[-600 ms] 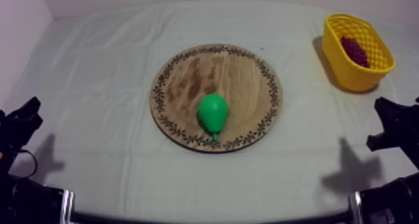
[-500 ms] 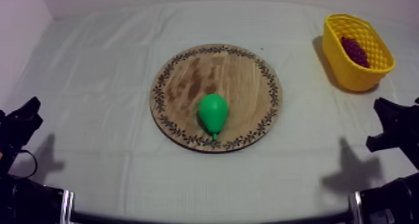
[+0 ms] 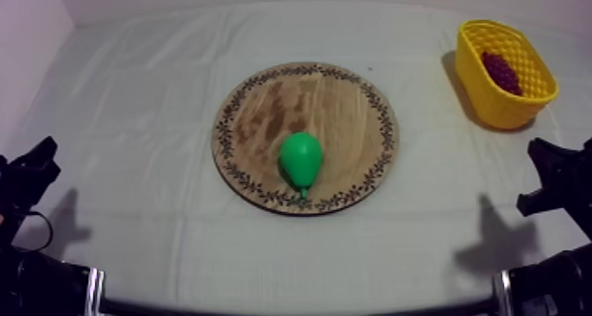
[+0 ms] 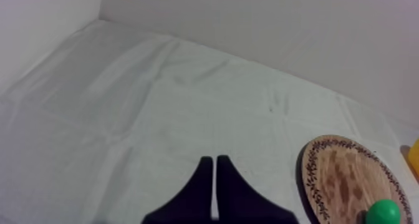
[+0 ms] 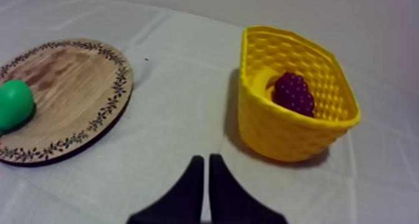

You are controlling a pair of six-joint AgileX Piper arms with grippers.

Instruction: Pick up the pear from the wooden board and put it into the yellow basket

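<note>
Change: none; pear (image 3: 301, 158) lies as before on the near part of the board (image 3: 264, 104) | left gripper (image 4: 214, 160): fingers pressed together, empty, over cloth (image 4: 125, 114) | right gripper (image 5: 204, 158): pressed together, empty, facing the gap between board and basket (image 3: 506, 110), which holds grapes (image 3: 502, 71) | Task: pick-up apparently not begun.

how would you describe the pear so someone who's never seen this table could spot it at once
In the middle of the table lies a round wooden board with a patterned rim. The pear lies on it, beside the near rim. It is the only bright green thing; the grapes are dark and sit in the yellow basket.
</note>
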